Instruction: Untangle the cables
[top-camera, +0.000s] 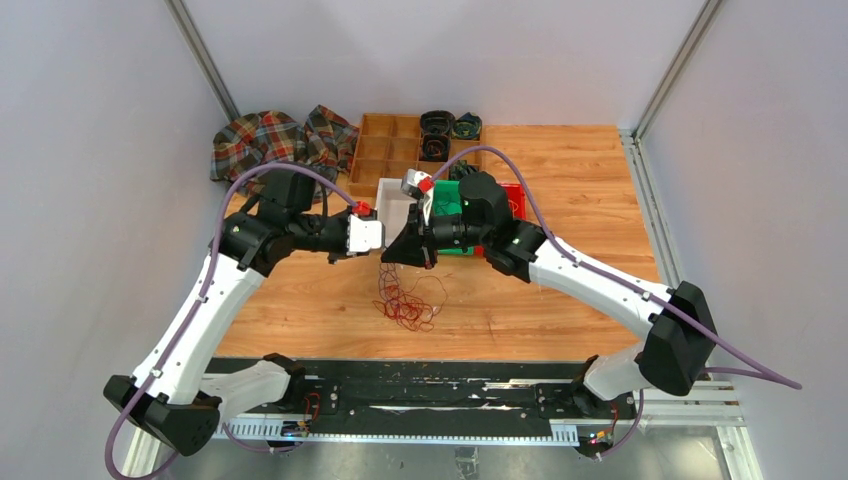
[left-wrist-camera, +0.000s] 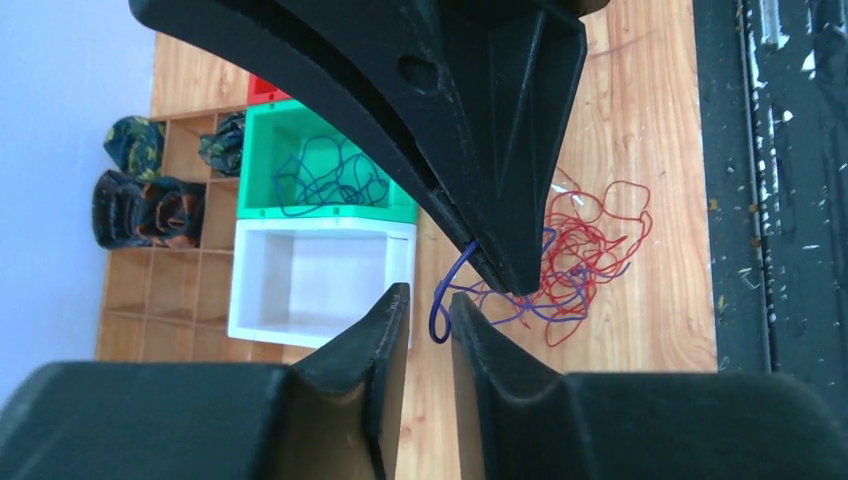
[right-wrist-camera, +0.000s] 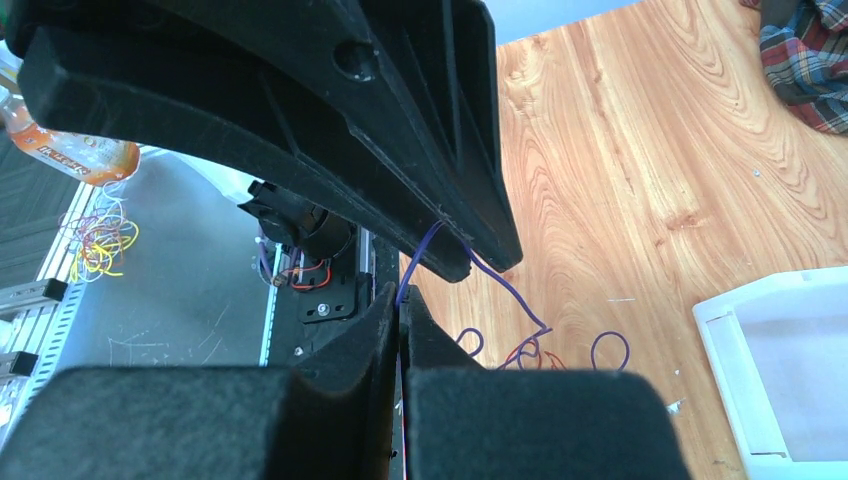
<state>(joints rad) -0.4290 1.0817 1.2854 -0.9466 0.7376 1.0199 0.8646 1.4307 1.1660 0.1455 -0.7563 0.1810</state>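
Between part-spread jaws of the left gripper (left-wrist-camera: 429, 296) — a purple cable loop (left-wrist-camera: 434, 314), hanging from the pinching right gripper (right-wrist-camera: 400, 305).

Wooden table (top-camera: 585, 205) with cables (top-camera: 407, 302), white bin (left-wrist-camera: 320, 228), green bin (left-wrist-camera: 262, 150), compartment tray (top-camera: 385, 150), plaid cloth (top-camera: 265, 142).

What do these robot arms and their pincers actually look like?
The left arm and right arm are white shells with black joints, a thick lilac cable looping along each. The left gripper and right gripper have black, wedge-shaped fingers, with red marks near the wrists.
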